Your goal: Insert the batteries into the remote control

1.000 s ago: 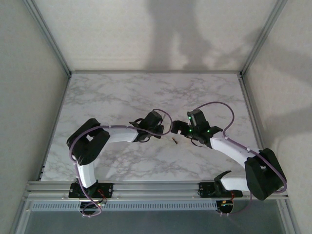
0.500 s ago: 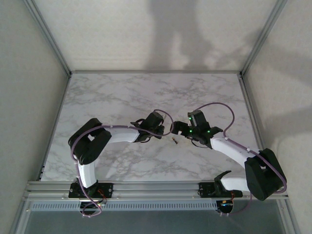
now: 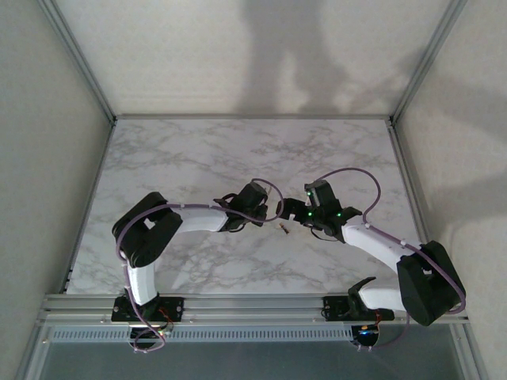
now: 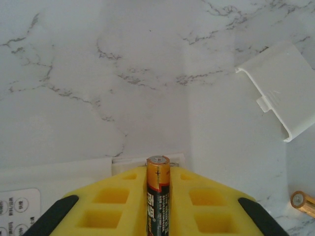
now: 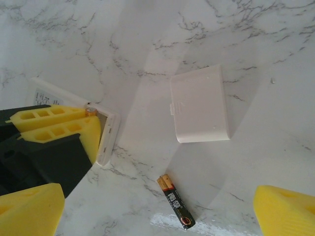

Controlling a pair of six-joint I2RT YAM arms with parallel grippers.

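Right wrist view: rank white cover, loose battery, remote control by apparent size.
1. white cover: largest.
2. remote control: judged on its visible part only. Most of it is hidden, so this rank is unsure.
3. loose battery: smallest.

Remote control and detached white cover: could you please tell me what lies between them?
The stretch is bare marble tabletop in the right wrist view, from the remote control to the white cover. The loose battery lies off that line.
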